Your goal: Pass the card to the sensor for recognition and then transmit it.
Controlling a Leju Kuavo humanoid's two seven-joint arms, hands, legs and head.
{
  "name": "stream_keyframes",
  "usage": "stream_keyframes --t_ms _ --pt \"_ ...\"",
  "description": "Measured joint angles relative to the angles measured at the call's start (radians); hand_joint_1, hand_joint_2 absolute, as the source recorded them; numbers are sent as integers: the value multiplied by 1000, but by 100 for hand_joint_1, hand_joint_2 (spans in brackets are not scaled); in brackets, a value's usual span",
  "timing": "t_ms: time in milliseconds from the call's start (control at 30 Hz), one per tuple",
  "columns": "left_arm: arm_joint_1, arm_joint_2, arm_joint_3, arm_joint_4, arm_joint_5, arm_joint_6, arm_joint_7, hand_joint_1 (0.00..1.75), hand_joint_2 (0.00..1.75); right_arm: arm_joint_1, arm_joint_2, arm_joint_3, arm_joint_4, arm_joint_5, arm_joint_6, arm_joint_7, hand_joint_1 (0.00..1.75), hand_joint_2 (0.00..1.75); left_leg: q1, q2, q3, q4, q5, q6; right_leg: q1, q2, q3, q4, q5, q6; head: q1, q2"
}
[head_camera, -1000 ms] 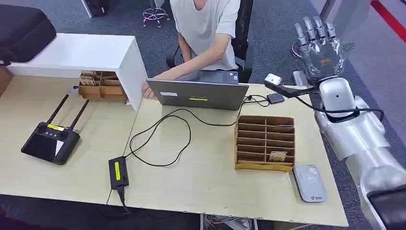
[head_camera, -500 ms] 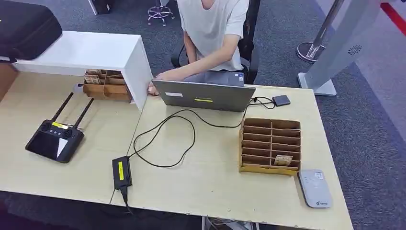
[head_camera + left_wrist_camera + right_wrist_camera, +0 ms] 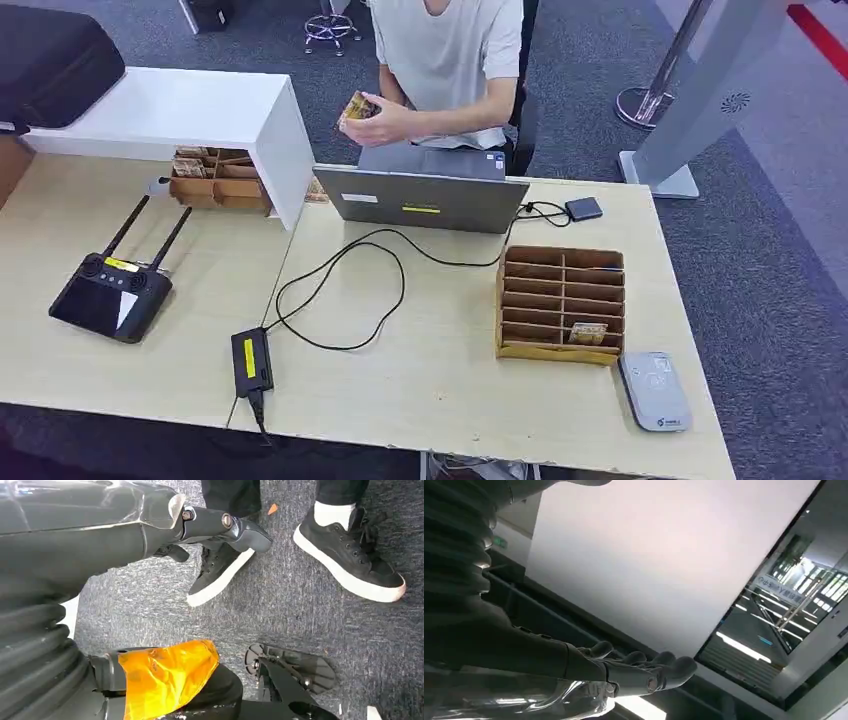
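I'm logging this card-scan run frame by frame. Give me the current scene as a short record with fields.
card store: brown cardboard divider box on the pale wooden table, one card standing in a front slot
sensor: grey flat card reader beside the box, near the table's front edge
person: seated behind the grey laptop, a hand holding cards
left hand: hanging low over grey carpet, holding nothing
right hand: raised, fingers extended, holding nothing

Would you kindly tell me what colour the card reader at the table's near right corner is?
Light grey card reader, clearest in the head view.
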Motion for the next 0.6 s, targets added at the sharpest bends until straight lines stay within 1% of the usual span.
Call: stream_keyframes --t_ms 167,267,467,533,600 --pt "0 0 0 0 0 0 0 0 175 4 -7 0 0 0 1 0 0 175 0 0 0 0 0 0 0 0 0 0 0 0 0 0" --pt "0 0 0 0 6 0 0 0 175 36 -14 -17 -1 2 8 11 0 175 0 -1 0 0 0 0 0 -1 0 0 0 0 0 0" --pt "0 0 1 0 22 0 0 0 175 174 -30 -113 -10 -10 17 24 0 175 0 -1 -1 0 0 0 -1 -2 0 0 0 0 0 0" --pt "0 1 5 0 26 0 0 0 175 236 -34 -150 -15 -12 17 26 0 175 0 -1 0 0 0 0 0 -2 0 0 -1 0 -1 0" --pt "1 1 12 0 33 0 0 0 175 314 -35 -215 -24 -8 29 31 0 175 0 -3 -1 0 0 0 0 -3 1 0 -1 1 0 0"
